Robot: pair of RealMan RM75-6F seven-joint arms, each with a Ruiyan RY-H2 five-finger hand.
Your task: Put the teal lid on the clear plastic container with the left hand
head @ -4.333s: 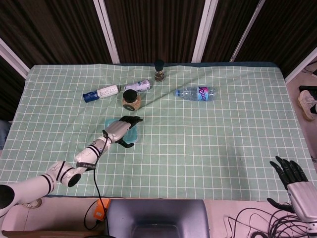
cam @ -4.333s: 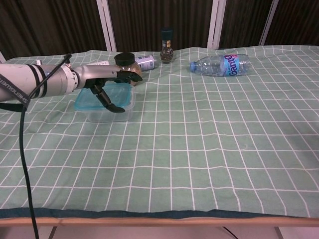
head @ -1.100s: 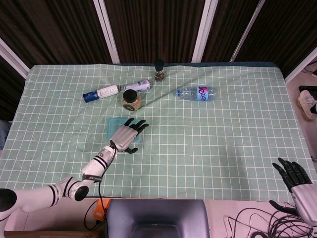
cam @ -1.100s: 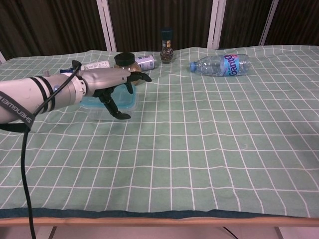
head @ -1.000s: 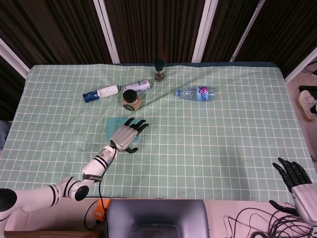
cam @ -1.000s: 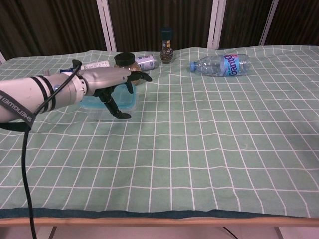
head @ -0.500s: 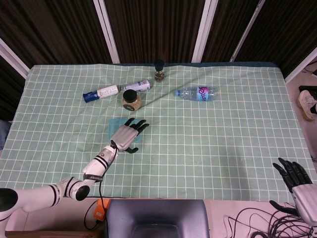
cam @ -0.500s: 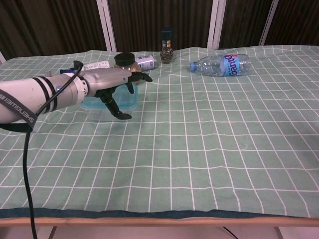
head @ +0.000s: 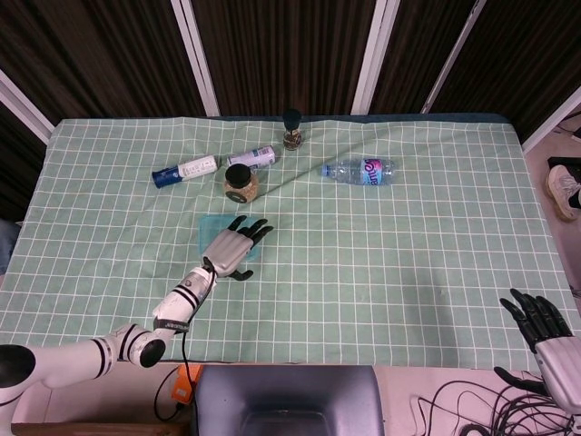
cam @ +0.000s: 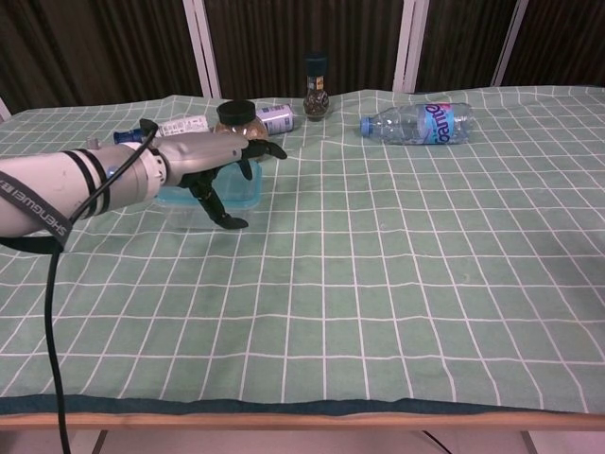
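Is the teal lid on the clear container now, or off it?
On. The teal lid covers the clear plastic container, left hand spread flat over it; whether it is snapped shut cannot be told.

Left hand flat over teal lid

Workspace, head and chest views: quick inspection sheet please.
Surface: table under a green checked cloth, lying flat.
Job's things: teal lid sits on the clear plastic container; whether it is snapped shut cannot be told.
Clutter: water bottle on its side, a can and a blue-capped bottle also lying, black-lidded jar and small grinder upright.
Hands: left robot hand spread flat over the lid, holding nothing; right robot hand off the table's near right corner, fingers apart.
Cables: black cable hangs from the left forearm; a tangle on the floor.
Surroundings: dark curtains, white posts.
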